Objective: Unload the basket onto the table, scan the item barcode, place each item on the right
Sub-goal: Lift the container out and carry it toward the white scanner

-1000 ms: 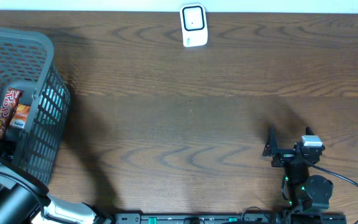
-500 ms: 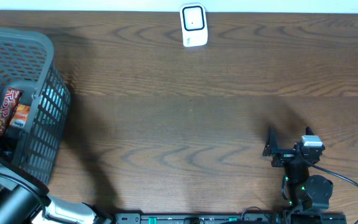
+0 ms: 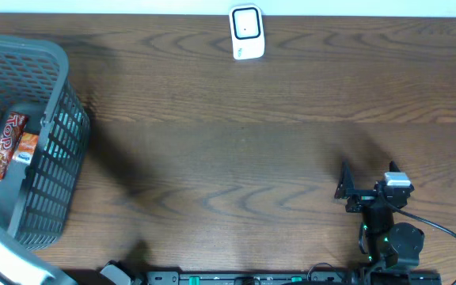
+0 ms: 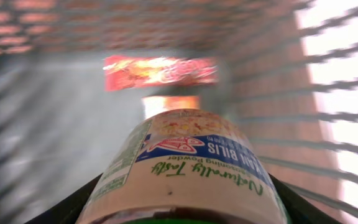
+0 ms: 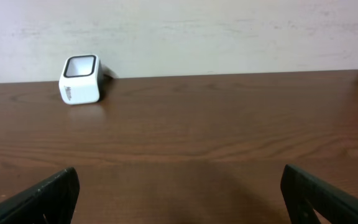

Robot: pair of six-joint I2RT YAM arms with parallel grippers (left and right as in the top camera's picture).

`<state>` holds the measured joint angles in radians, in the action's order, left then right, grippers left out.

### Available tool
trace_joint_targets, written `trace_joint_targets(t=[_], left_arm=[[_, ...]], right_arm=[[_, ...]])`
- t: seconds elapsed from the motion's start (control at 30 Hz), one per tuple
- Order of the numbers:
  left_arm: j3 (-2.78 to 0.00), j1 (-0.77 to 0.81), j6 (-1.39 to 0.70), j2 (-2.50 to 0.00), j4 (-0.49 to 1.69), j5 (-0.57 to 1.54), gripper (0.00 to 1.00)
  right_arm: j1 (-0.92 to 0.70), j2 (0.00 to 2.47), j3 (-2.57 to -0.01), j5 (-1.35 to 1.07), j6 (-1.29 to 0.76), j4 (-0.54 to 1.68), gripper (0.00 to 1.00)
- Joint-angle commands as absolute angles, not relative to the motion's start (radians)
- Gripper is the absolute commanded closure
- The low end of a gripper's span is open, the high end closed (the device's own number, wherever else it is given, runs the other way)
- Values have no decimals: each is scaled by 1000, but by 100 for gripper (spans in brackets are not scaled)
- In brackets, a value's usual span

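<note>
The jar [image 4: 185, 168] has a cream label, green script, blue banner

Basket [image 3: 54, 158] far left — two snack packets [image 3: 8, 145] inside; scanner [image 3: 246, 33] back centre.

Your jar [image 4: 185, 162] of seasoning powder, with a cream label and green script, sits end-on in the left gripper's [image 4: 185, 190] jaws, seemingly gripped, above the grey basket [image 3: 54, 158]. The white scanner [image 3: 246, 32] stands upright at the bench's [image 3: 252, 158] far edge.
</note>
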<state>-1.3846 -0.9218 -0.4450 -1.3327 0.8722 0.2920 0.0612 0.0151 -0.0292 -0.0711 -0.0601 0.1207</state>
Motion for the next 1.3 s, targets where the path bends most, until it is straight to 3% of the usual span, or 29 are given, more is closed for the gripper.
trace_joint_targets(t=[0.0,0.17,0.4,0.67,1.0,1.13,1.27], left_arm=[[-1408,-920,-477,-1228,832,500,34],[-1408,-840,-557,-1116,764,590,34],[-1407,-541,-643,-1105,723,573,35],[-1406,-92,-739,-1242,747,262,34],[-1405,247,-979,-1498,814,32,34],[-1405,331,-980,-1609,825,28,34],[-1405,388,-815,-1698,822,29,35]], right_arm=[[70,13,-33,-68,-63,131,1],[70,13,-33,-68,-63,131,1],[70,13,-33,-68,-63,131,1],[70,13,-33,-68,-63,131,1],[70,13,-33,-68,-63,131,1],[70,13,-33,-68,-63,131,1],[70,13,-33,-68,-63,131,1]])
